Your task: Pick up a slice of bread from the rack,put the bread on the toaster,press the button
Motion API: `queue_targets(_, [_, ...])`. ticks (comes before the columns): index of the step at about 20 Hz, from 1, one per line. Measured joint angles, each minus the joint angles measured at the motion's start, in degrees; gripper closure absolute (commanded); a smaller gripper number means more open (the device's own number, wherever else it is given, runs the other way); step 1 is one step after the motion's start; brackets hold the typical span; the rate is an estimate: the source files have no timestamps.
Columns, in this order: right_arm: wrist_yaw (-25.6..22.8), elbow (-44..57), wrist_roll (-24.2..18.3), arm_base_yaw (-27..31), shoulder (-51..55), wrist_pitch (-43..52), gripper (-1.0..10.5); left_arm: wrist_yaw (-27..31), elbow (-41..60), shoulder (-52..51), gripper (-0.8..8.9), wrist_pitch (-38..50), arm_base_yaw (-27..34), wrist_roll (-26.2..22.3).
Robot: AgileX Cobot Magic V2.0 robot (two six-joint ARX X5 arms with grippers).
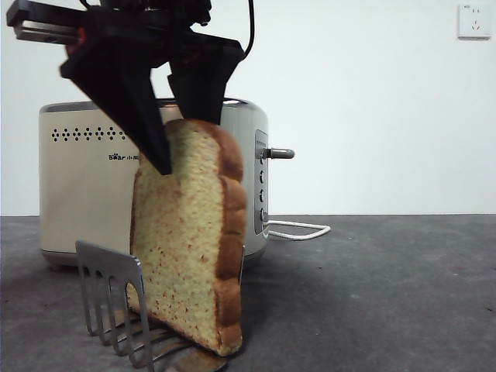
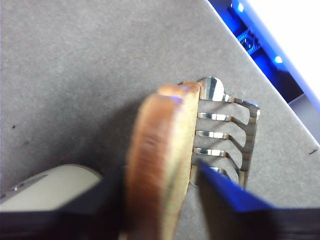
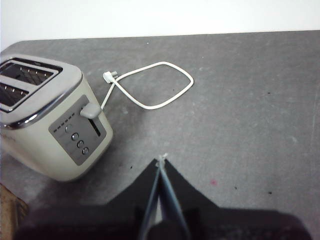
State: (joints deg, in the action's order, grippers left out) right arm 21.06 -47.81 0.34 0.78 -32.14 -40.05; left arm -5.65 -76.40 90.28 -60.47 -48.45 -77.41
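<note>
The slice of bread (image 1: 190,240) is being gripped near its rounded top by the left hand (image 1: 182,147), whose two black jaws are still closing on either face of it. In the front view the slice stands upright with its lower corner in the rack (image 1: 116,298), down between the dividers; it is not yet clear of the slots. In the left wrist view the dark crust is seen edge-on between the jaws, with the rack's arched dividers (image 2: 225,135) right beside it on the grey bench (image 2: 90,75).

The toaster (image 1: 85,186) stands behind the slice, taller than the rack, and its two top slots are shown open in the right wrist view (image 3: 22,82). The button (image 3: 90,111) juts out from the grey end panel, apparently still up. The right hand (image 3: 161,165) waits above the bench beside the toaster, its jaws pressed together and holding nothing. A white cord (image 3: 155,85) is looped on the bench behind.

The step in hand is judged to be the closing of the grip, before the lift out of the rack. The grip is taken high on a soft crumb, so the slice could be torn or could swing and slip. If the lower corner is caught on a divider, the light rack could be dragged along or tipped. A tilted slice could also be jammed against the slot's rim.
</note>
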Motion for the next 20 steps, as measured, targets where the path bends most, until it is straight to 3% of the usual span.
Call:
queue_targets(5, [0.0, 0.0, -0.3, 0.0, 0.0, -0.8, 9.5, 1.0, 0.0, -0.7, 8.26, -0.5, -0.5, -0.2])
queue_targets(12, [0.0, 0.0, -0.4, 0.0, 0.0, -1.5, 9.5, 1.0, 0.0, -7.9, 8.22, -2.8, -1.4, -1.6])
queue_targets(16, [0.0, 0.0, -0.4, 0.0, 0.0, -2.3, 9.5, 3.5, 0.0, -14.8, 8.22, -4.7, -2.4, 4.3])
queue_targets(20, [0.0, 0.0, -0.4, 0.0, 0.0, -2.3, 9.5, 14.0, -0.4, -21.6, 8.23, -10.0, -3.1, 12.2])
